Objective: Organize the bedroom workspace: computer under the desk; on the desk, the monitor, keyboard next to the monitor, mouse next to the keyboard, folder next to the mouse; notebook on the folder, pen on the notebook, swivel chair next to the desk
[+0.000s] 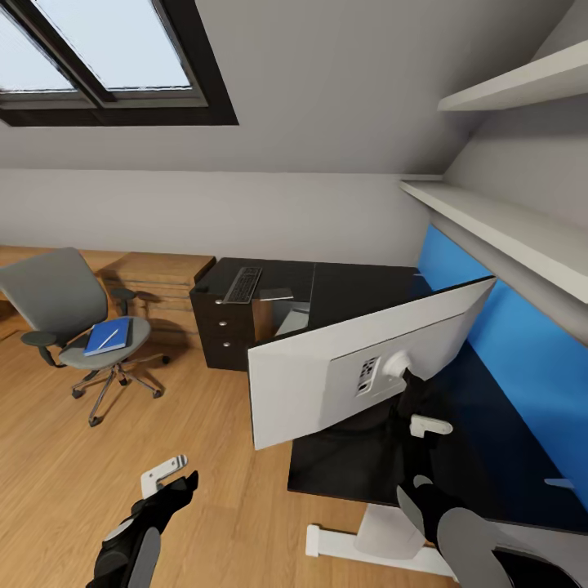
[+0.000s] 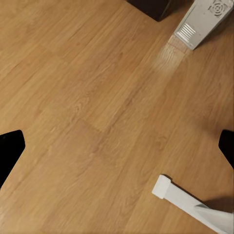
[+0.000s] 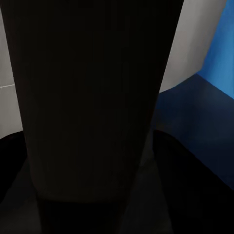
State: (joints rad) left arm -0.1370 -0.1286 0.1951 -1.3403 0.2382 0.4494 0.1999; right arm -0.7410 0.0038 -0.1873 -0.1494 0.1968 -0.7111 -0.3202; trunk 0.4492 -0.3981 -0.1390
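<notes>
Daylight from the skylight (image 1: 106, 49) lights my head view evenly and sharply, with lines bending toward the edges. The floor (image 2: 87, 112) carries a pale glare patch. My right wrist view is nearly black.

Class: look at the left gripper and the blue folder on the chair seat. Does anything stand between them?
Nothing visible does. Only bare wooden floor lies between the left gripper and the folder, which rests on the swivel chair.

Wooden floor seen from above, past the left gripper.

The computer (image 2: 202, 22) stands on the wooden floor (image 2: 97, 112) at upper right; the desk's white foot (image 2: 187, 202) crosses lower right. Dark fingertips (image 2: 10, 148) sit far apart at both side edges.
</notes>
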